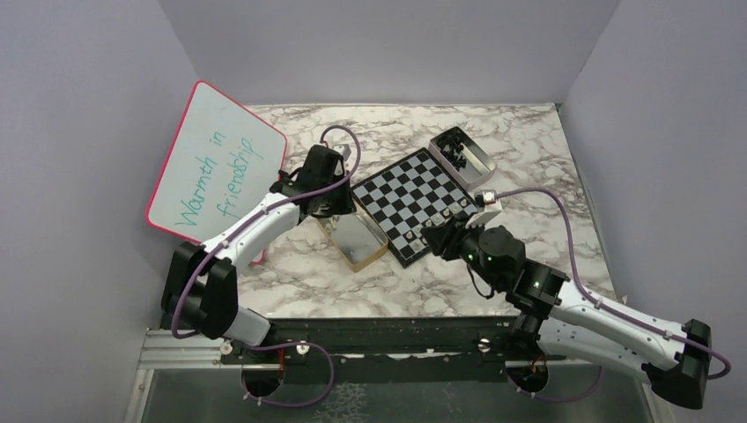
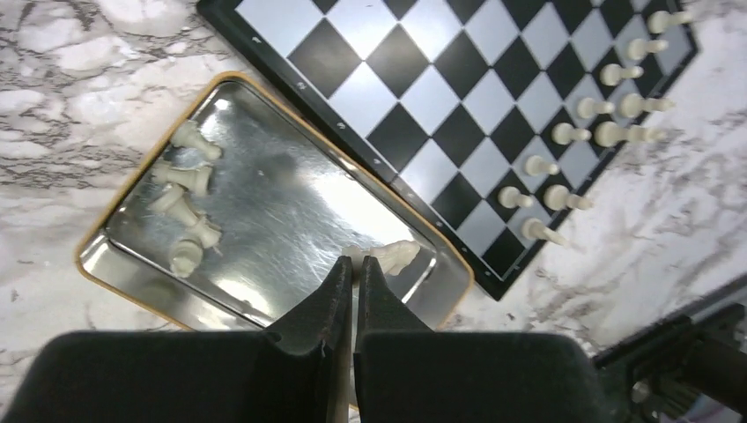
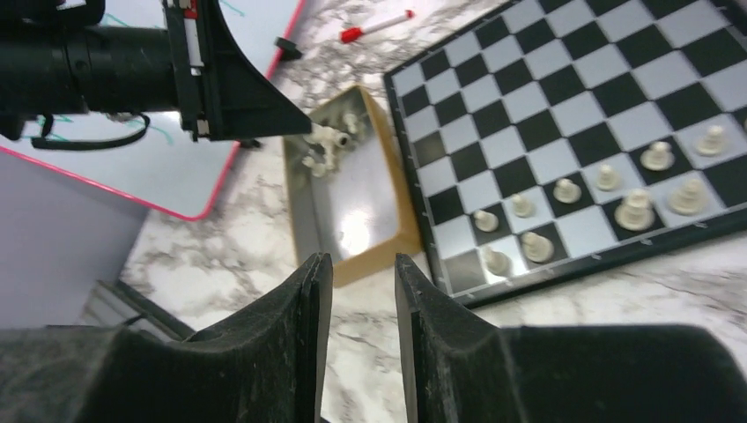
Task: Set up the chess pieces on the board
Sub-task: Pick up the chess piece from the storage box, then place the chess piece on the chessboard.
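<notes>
The black-and-white board lies on the marble table, with several whitish chess pieces standing in two rows along its near edge. In an open metal tin beside the board, several more white pieces lie loose at one end. My left gripper is above the tin and is shut on the base of a white knight-like piece. My right gripper hovers open over the marble by the board's near corner, nothing between its fingers.
A second tin holding black pieces stands at the board's far right corner. A pink-framed whiteboard leans at the left, with a red-capped marker lying near it. Grey walls close in the table.
</notes>
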Robot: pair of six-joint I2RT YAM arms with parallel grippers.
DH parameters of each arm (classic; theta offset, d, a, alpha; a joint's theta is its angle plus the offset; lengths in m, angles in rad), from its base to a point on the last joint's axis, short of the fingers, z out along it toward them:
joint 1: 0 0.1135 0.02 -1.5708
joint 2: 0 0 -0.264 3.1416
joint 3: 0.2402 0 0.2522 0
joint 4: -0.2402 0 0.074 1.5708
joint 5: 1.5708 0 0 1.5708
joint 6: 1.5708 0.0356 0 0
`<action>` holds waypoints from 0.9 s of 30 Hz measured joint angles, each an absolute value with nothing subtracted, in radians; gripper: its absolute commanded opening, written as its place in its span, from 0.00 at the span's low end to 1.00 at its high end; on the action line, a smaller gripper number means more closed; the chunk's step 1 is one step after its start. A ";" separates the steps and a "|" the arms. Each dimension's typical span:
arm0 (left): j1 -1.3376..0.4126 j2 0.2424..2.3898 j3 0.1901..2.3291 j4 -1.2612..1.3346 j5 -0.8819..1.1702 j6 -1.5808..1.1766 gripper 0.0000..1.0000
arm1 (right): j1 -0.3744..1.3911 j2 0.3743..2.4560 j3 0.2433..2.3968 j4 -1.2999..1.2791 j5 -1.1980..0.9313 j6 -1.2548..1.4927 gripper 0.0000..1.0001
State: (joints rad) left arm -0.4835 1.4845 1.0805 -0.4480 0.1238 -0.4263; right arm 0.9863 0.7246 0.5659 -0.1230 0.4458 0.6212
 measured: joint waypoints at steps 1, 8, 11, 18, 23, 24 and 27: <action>-0.484 1.467 1.070 -0.437 0.149 -0.442 0.02 | 0.986 0.742 0.566 -0.093 0.430 0.639 0.39; -0.481 1.320 0.965 -0.316 0.345 -0.574 0.01 | 0.986 0.913 0.569 0.051 0.340 0.719 0.44; -0.481 1.287 0.908 -0.241 0.427 -0.639 0.02 | 0.986 0.963 0.588 0.083 0.316 0.745 0.44; -0.481 1.247 0.806 -0.120 0.544 -0.753 0.01 | 0.986 1.077 0.668 0.154 0.273 0.794 0.41; -0.481 1.228 0.803 -0.075 0.587 -0.786 0.02 | 0.986 1.126 0.700 0.167 0.267 0.819 0.37; -0.481 1.225 0.803 -0.065 0.595 -0.789 0.01 | 0.986 1.130 0.701 0.168 0.267 0.823 0.37; -0.481 1.225 0.803 -0.053 0.612 -0.804 0.02 | 0.986 1.137 0.701 0.168 0.268 0.833 0.35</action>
State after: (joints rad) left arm -0.4812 1.2247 0.8032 -0.0528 0.6117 -0.8040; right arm 0.9863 1.1370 0.7006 0.1680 0.2676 0.8333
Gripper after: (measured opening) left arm 0.025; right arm 0.369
